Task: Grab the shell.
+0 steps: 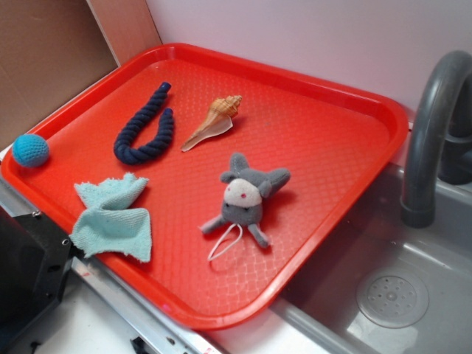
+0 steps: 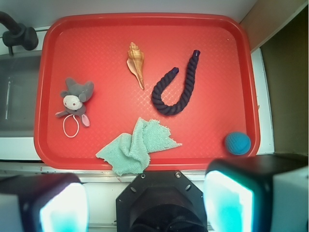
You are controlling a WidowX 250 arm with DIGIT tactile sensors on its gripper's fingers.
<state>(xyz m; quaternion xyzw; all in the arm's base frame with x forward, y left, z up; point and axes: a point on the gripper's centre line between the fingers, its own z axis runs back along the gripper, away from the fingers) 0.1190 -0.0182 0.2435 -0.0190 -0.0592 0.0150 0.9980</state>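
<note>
The shell (image 1: pixel 214 118) is tan-orange with a ridged spiral tip and a pale pointed tail. It lies flat near the back middle of the red tray (image 1: pixel 398 118). In the wrist view the shell (image 2: pixel 135 64) lies in the tray's (image 2: pixel 145 17) far half, left of centre. My gripper (image 2: pixel 145 203) is open and empty, with its two pads (image 2: pixel 65 205) wide apart. It hovers high, off the tray's near edge and far from the shell. Only a black part of the arm (image 1: pixel 22 273) shows in the exterior view.
On the tray lie a grey plush mouse (image 1: pixel 247 198) (image 2: pixel 75 96), a curved dark blue rope (image 1: pixel 144 129) (image 2: pixel 176 87), a teal cloth (image 1: pixel 114 217) (image 2: pixel 135 147) and a blue ball (image 1: pixel 30 150) (image 2: pixel 237 143). A grey sink (image 1: pixel 391 295) with a faucet (image 1: pixel 431 133) is beside the tray.
</note>
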